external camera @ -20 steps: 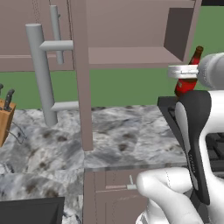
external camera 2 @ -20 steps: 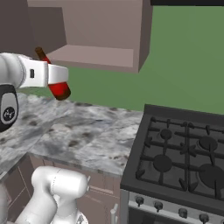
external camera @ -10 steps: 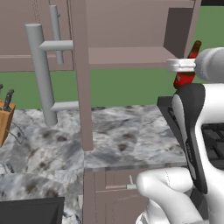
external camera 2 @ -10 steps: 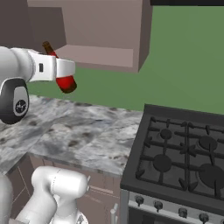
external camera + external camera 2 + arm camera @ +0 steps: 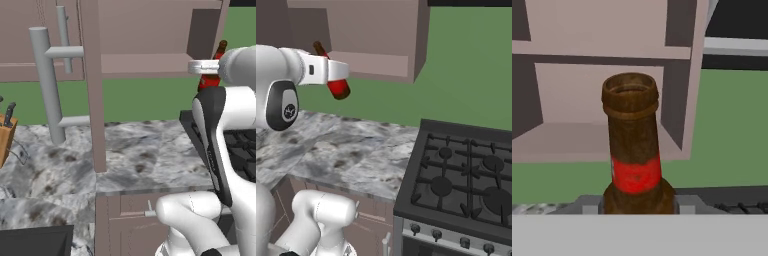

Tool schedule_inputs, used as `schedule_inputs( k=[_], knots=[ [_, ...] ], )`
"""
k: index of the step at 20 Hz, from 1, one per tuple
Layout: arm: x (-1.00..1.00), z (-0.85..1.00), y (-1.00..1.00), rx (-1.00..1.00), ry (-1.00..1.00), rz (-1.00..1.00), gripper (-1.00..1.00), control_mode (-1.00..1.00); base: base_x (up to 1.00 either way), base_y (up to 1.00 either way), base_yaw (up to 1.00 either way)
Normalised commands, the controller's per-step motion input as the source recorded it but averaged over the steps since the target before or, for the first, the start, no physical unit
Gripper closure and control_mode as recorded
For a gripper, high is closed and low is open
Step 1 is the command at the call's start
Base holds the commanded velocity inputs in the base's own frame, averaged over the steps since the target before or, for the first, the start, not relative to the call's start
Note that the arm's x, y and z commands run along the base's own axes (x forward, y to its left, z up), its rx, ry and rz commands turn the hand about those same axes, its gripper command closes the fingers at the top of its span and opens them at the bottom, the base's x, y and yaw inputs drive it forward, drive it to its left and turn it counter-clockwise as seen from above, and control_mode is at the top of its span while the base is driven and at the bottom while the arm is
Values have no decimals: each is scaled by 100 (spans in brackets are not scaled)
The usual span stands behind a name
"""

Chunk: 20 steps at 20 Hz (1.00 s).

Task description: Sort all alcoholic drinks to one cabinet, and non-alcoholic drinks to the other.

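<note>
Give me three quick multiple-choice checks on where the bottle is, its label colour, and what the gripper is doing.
1. Where is the bottle?
A. standing on the counter
B. in the air beside the open cabinet
C. on the stove

2. What colour is its label?
A. red
B. white
C. blue

3. What is the gripper doing?
A. hanging open, with nothing in it
B. pressing on the cabinet door
C. shut on the bottle

Key: 1 B, it hangs above the counter next to the cabinet shelf. 2 A, the hand view shows a red band on the brown neck. 3 C, the fingers clamp the bottle's body on both sides.
</note>
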Motion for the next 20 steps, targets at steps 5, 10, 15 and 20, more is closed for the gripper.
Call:
schedule_inputs(
  k=[5,10,15,20],
  knots=[
    [28,0,-10,0,-6,-3,100,-100,0,0,0],
    [32,0,-5,0,-4,-2,100,-100,0,0,0],
    [34,1,-3,0,-2,-2,100,-100,0,0,0],
    [32,2,-4,0,0,-2,100,-100,0,0,0]
  ],
)
